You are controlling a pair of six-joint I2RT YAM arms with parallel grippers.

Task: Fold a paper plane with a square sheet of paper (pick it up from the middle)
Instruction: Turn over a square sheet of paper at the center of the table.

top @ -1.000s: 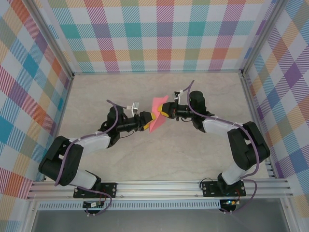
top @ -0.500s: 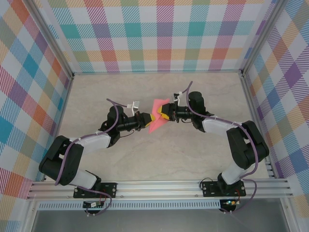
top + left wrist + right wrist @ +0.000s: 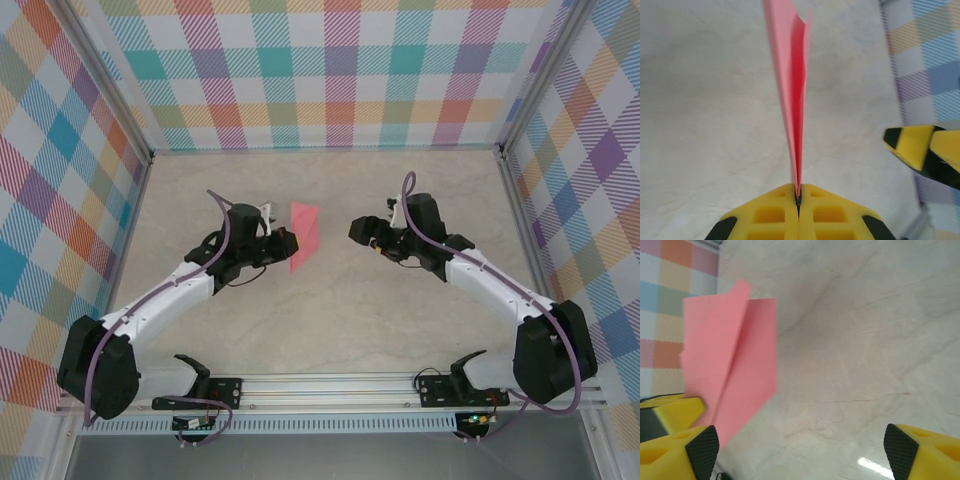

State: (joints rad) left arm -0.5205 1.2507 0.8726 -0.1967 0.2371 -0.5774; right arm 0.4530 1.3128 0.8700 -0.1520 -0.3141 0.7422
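The salmon-pink sheet of paper [image 3: 304, 234] is folded double with a slanted flap and stands on edge above the table. My left gripper [image 3: 288, 243] is shut on its lower left edge. In the left wrist view the paper [image 3: 793, 95] rises as a thin wedge from between the closed yellow fingers of the left gripper [image 3: 798, 194]. My right gripper [image 3: 357, 232] is open, a short way right of the paper and not touching it. Its wrist view shows the paper [image 3: 735, 365] at the left, with nothing between the spread fingertips of the right gripper [image 3: 800, 450].
The pale marble-look table [image 3: 330, 320] is boxed in by checked walls [image 3: 330, 80] at the back and on both sides. An aluminium rail [image 3: 330, 385] with both arm bases runs along the near edge. The right gripper's yellow finger [image 3: 917, 147] appears at the right of the left wrist view.
The right gripper opened, let go of the paper and pulled back to the right. The left gripper shut on the paper and drew it left.
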